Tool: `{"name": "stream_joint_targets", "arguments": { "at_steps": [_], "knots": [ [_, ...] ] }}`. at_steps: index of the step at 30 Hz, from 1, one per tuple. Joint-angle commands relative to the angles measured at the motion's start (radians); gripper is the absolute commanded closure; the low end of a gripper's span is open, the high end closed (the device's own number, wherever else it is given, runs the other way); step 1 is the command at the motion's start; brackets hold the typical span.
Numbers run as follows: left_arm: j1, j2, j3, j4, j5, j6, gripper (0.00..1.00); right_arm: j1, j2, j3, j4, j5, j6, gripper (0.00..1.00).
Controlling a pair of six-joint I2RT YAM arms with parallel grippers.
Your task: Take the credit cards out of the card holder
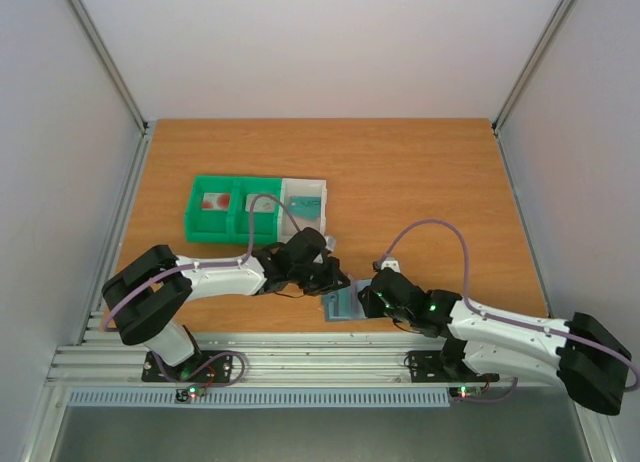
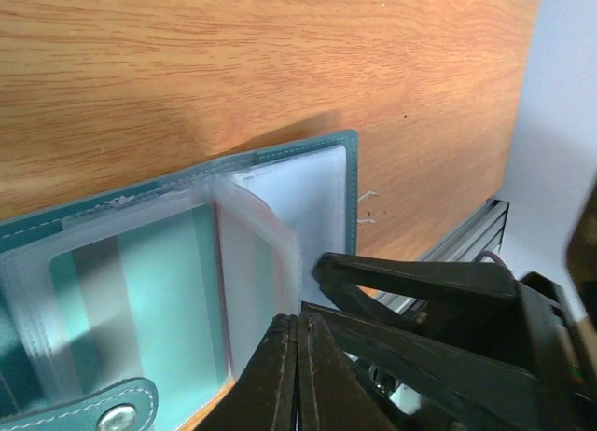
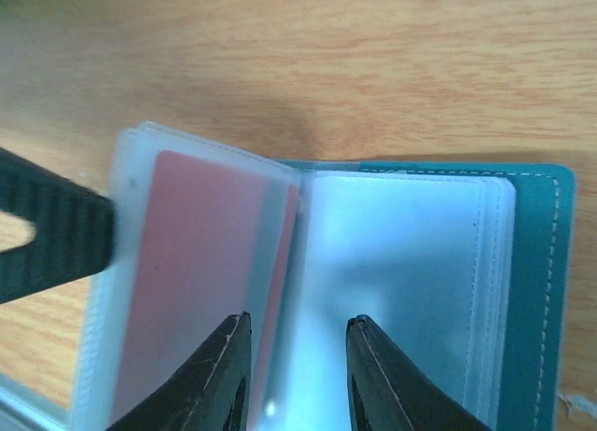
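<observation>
- The card holder (image 1: pixel 345 304) lies open by the near edge of the desk (image 1: pixel 430 182), about midway along it, and both arms bend in over it.
- The left pincer (image 2: pixel 297 342) looks closed on the edge of a plastic sleeve (image 2: pixel 256 254), lifting that leaf off the stack.
- The right pincer (image 3: pixel 297 380) is open, fingers spread over the inner fold, gripping nothing.
- A red card (image 3: pixel 201 263) sits inside the lifted sleeve, and a teal card (image 2: pixel 149 282) shows in a sleeve lying flat.
- Some cards look to be out already: a pale card (image 1: pixel 215 202) lies in the green tray (image 1: pixel 205 232), left of the desk's middle.
- The step in hand, by this reading, is drawing out the red card.
- Next, the right pincer needs to find the card's free edge and close on the card alone, not the sleeve. It can then pull along the slot while the left pincer holds the leaf firm.
</observation>
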Motion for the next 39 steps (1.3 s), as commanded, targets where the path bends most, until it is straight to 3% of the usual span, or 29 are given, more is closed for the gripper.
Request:
{"name": "stream_joint_targets", "arguments": {
  "at_steps": [1,12,29,33,39],
  "knots": [
    [-0.006,-0.021,0.048,-0.057,-0.026,0.034,0.99,-0.006,-0.122,0.035,-0.125,-0.019,-0.01,0.67],
    [-0.006,-0.013,0.064,-0.057,-0.024,0.034,1.0,-0.006,-0.141,0.061,-0.094,-0.176,0.035,0.49],
    [-0.006,0.003,0.064,-0.036,-0.017,0.016,0.92,-0.006,-0.122,0.063,-0.083,-0.176,0.058,0.49],
    [-0.006,0.004,0.053,-0.009,-0.01,0.008,0.99,-0.006,-0.154,0.057,-0.129,-0.12,0.075,0.5],
    [-0.007,0.019,0.048,0.031,0.008,-0.009,1.0,-0.006,-0.199,0.052,-0.152,-0.108,0.096,0.5]
  ]
}}
